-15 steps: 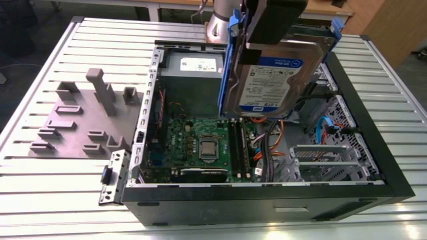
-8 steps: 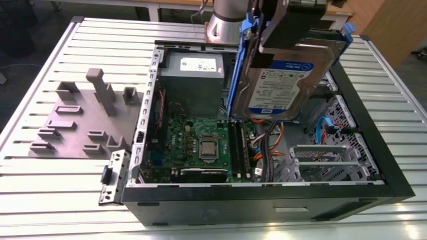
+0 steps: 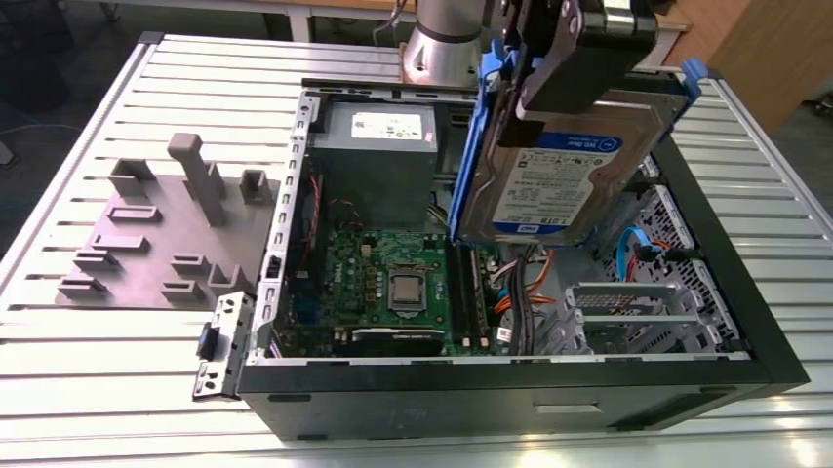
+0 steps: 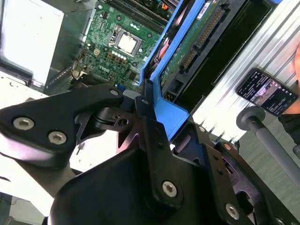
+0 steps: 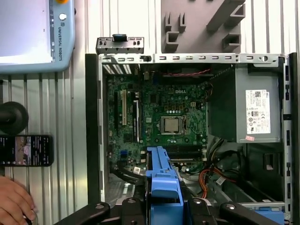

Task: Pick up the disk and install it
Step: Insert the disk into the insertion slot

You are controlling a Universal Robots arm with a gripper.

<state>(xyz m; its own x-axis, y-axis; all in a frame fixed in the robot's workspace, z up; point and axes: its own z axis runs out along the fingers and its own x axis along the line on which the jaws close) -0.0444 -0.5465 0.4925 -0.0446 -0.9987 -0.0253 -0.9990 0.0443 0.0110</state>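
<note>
The disk (image 3: 563, 185) is held by the gripper (image 3: 557, 76), whose fingers are clamped on the blue carrier at the disk's upper end. In the second wrist view the gripper (image 4: 140, 112) is seen pinching the carrier's end tab, and the disk (image 4: 197, 44) runs away from it toward the case. The disk is carried in the air above the open computer case (image 3: 521, 395), and nothing else is seen to touch it. Its long axis is set steeply, nearly upright and slightly tilted, so that it hangs below the gripper with the labelled face turned to the exterior camera. Its lower end is poised over the case interior, above the strip between the motherboard (image 3: 390, 283) and the metal drive cage (image 3: 638, 304), which lies lower and toward the exterior view's right. The grey slotted holder (image 3: 170, 229) is found well apart, outside the case on the exterior view's left. The pick-up is judged done; the seating is not
</note>
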